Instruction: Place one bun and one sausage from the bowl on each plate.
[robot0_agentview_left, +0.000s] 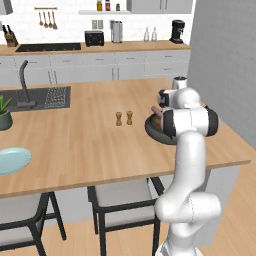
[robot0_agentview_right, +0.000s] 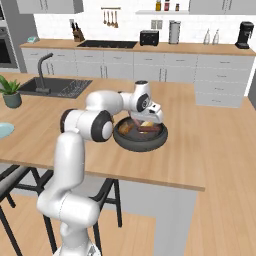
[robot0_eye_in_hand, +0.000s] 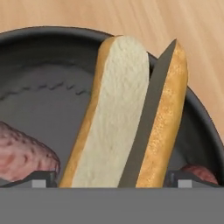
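The tabletop (robot0_agentview_left: 90, 145) carries the dark bowl (robot0_agentview_right: 141, 141) near its right end and a pale blue plate (robot0_agentview_left: 12, 160) far off at its left edge; that plate lies bare. The second plate cannot be located.

The arm reaches down over the bowl with its hand low above the contents. In the hand view, a split bun (robot0_eye_in_hand: 113, 113) lies lengthwise in the bowl directly ahead, with one sausage (robot0_eye_in_hand: 24, 153) to one side and part of another (robot0_eye_in_hand: 199, 173) at the other. The fingers (robot0_eye_in_hand: 41, 178) stand apart, straddling the bun at its near end, not closed on it.

Judgement: nothing is plated yet. The first pick is at hand; all placements remain.
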